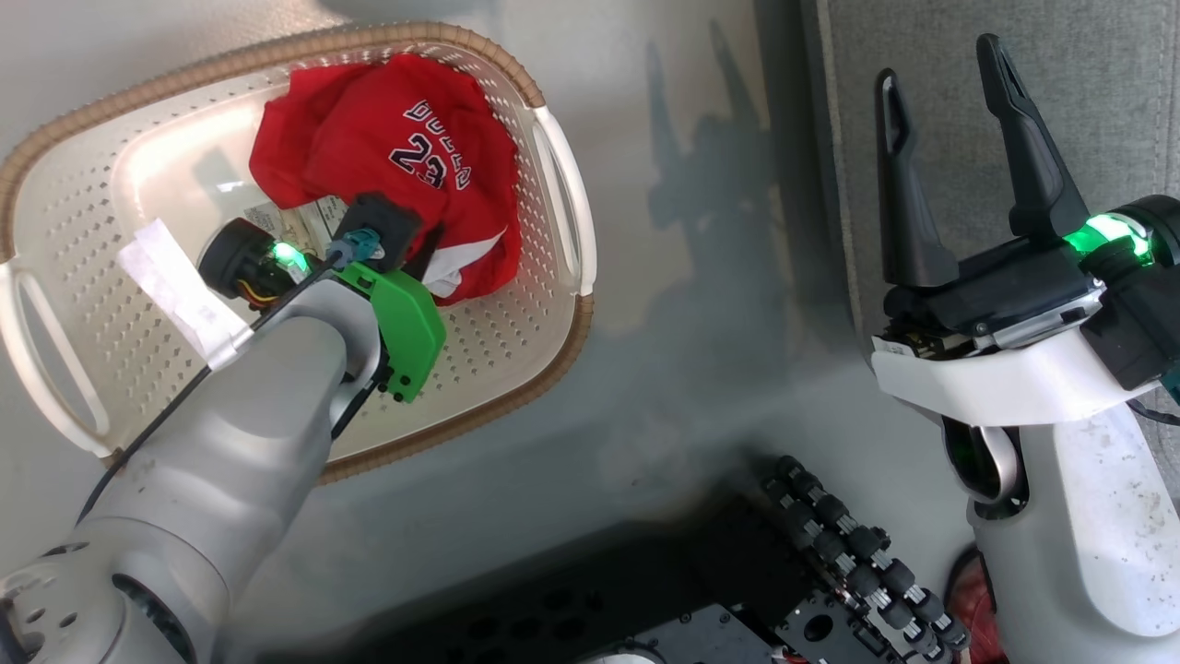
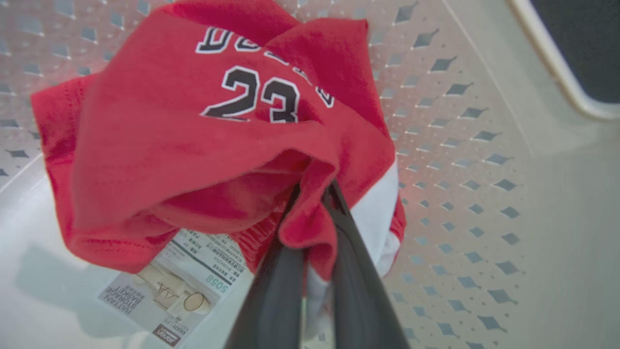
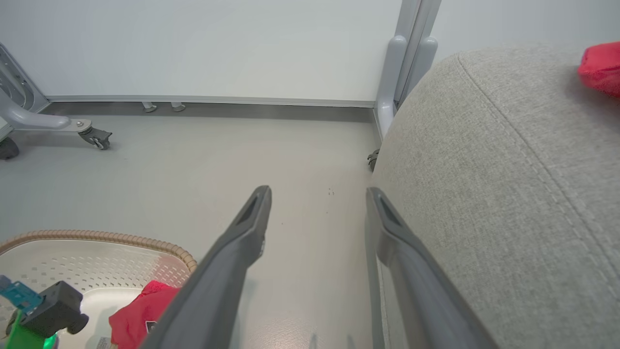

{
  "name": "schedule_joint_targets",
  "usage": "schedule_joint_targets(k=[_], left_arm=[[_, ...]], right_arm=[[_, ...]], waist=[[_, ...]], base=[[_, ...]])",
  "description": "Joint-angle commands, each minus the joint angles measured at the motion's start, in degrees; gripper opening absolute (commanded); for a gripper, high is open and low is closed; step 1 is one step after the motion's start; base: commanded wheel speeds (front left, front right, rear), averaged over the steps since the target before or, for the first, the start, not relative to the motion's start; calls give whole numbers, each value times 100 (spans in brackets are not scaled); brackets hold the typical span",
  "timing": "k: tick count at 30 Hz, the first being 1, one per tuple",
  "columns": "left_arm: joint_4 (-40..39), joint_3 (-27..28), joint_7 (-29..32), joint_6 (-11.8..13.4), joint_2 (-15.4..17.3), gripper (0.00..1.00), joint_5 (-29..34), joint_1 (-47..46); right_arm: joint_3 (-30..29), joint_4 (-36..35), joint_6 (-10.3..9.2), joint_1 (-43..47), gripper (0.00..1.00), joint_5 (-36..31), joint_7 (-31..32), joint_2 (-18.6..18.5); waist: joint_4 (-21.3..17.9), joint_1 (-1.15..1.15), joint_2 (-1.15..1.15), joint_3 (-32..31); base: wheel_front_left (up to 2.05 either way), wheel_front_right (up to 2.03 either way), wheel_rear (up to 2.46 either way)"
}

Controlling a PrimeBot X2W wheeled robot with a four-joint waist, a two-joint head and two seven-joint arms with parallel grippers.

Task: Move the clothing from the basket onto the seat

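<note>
Our left gripper [image 2: 315, 191] reaches down, fingers pinched on the clothing [image 2: 193, 145]. Our right gripper [image 1: 940, 65] hangs free, fingers wide apart.

Head camera looking steeply down, left wrist camera inside the basket [image 2: 460, 160], tight behind the left gripper [image 2: 315, 194] at the clothing [image 2: 169, 145], right wrist camera low, facing floor [image 3: 193, 160] and wall [image 3: 193, 48], basket left of the right gripper [image 3: 318, 194], seat [image 3: 508, 194] right, both shared with head view.

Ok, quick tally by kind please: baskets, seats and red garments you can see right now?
Basket: 1
Seat: 1
Red garments: 2, the 23 jersey in the basket, a red piece on the seat
Total: 4
</note>
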Motion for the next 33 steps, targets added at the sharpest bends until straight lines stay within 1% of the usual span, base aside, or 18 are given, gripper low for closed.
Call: schedule_joint_targets(k=[1, 6, 8, 10, 14, 16, 18, 26, 33], left_arm=[[-36, -18, -78, 2, -22, 0, -38, 99], [-119, -49, -234, 2, -97, 0, -126, 380], [-139, -5, -265, 2, -109, 0, -151, 539], [-318, 161, -278, 2, -120, 0, -65, 619], [-942, 772, -264, 196, -48, 0, 314, 1075], [-1287, 1165, -263, 303, -25, 0, 484, 1348], [-1589, 1569, -258, 353, -22, 0, 679, 1628], [-2427, 2820, -259, 373, -201, 0, 1472, 2788], [-3088, 3613, -261, 298, -393, 0, 2065, 3473]], right_arm=[[-20, 30, -6, -26, 100, -33, -13, -2], [-38, 124, -6, 105, 100, -105, -13, -6], [31, 196, -6, 182, 100, -132, -13, -6], [81, 274, -6, 247, 100, -198, -13, -7], [20, 360, -6, 510, 100, -317, -13, -9], [18, 392, -6, 632, 100, -354, -12, -19], [27, 431, -6, 769, 100, -371, -12, -54], [49, 652, -6, 1449, 100, -341, -12, -121], [181, 831, -6, 1993, 100, -241, -12, -87]], waist=[[75, 0, 0, -164], [294, 0, 0, -686], [346, 0, 0, -980], [438, 0, 0, -1300], [681, 0, 0, -1964], [772, 0, 0, -2291], [856, 0, 0, -2613], [1110, 0, 0, -4003], [1212, 0, 0, -4933]], base=[[0, 0, 0], [0, 0, 0], [0, 0, 0], [0, 0, 0], [0, 0, 0], [0, 0, 0], [0, 0, 0], [0, 0, 0], [0, 0, 0]])
